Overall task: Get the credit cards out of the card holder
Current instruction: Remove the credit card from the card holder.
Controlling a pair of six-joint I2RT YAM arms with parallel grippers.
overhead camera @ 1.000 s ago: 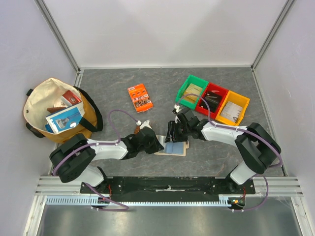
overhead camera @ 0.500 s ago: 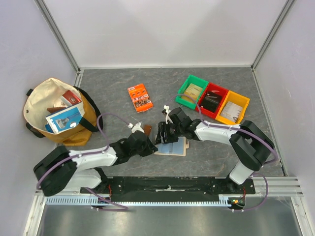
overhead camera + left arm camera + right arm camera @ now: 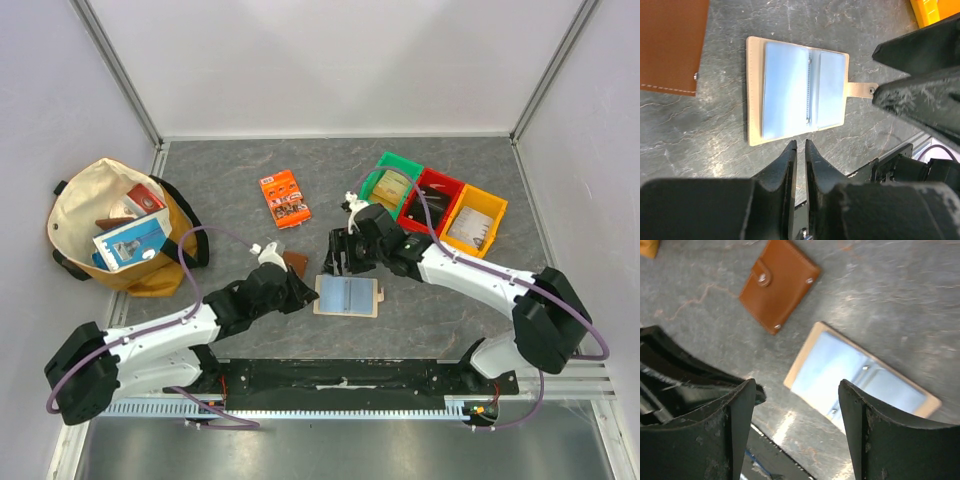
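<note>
The card holder [image 3: 348, 295] lies open and flat on the grey table, beige with pale blue lining [image 3: 797, 95] and a small snap tab [image 3: 862, 90] sticking out of one side. No credit cards show in any view. My left gripper [image 3: 303, 293] sits just left of the holder; its tips [image 3: 800, 142] stand only a thin slit apart, empty, off the holder's edge. My right gripper [image 3: 338, 258] hovers behind the holder's left end. It [image 3: 797, 390] is wide open with nothing between the fingers, and the holder [image 3: 860, 375] is below it.
A brown wallet [image 3: 295, 262] [image 3: 777, 285] lies shut just behind the left gripper. An orange packet [image 3: 285, 198] lies farther back. Green [image 3: 385, 180], red [image 3: 430, 200] and yellow [image 3: 478, 218] bins stand at the back right. A filled canvas bag [image 3: 120, 225] sits at the left.
The left arm has drawn back to the left, off the holder. The right gripper has lifted away toward the back and opened wider. The holder now lies uncovered and open.
</note>
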